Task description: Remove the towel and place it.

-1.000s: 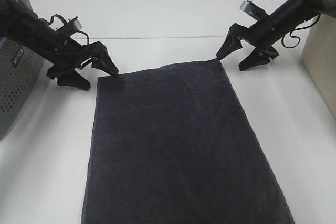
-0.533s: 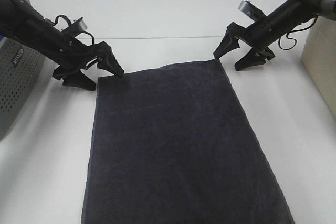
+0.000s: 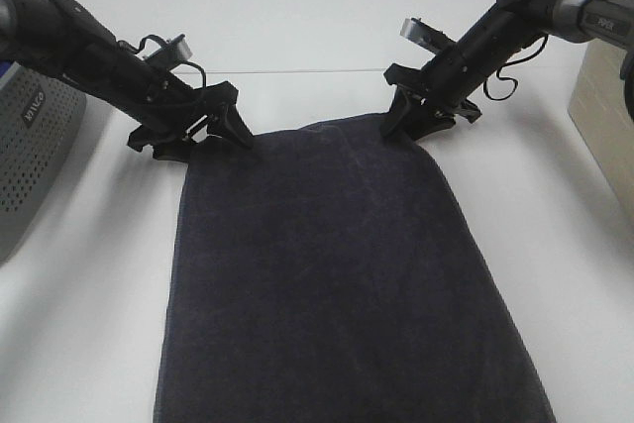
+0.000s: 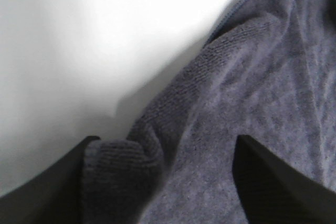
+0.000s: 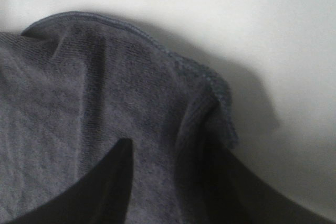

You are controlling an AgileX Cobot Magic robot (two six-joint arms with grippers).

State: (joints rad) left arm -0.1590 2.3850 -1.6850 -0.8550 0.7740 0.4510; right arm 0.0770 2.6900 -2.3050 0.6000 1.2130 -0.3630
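Towel (image 3: pixel 337 274): flat on white bench (image 3: pixel 317 17), long axis far-to-near, near end out of view. Dark charcoal terry, looped nap, hemmed border; limp, far corners rucked.
Left gripper (image 3: pixel 213 131), far-left corner: jaws wide, straddling cloth bunched against one finger (image 4: pixel 47 187); not clamped.
Right gripper (image 3: pixel 411 126), far-right corner: jaws partly in around raised fold; true pinch, cannot tell.
Judgement: both corners taken so cloth lifts spread, not balled.
Grey perforated basket (image 3: pixel 30 156) at left edge.
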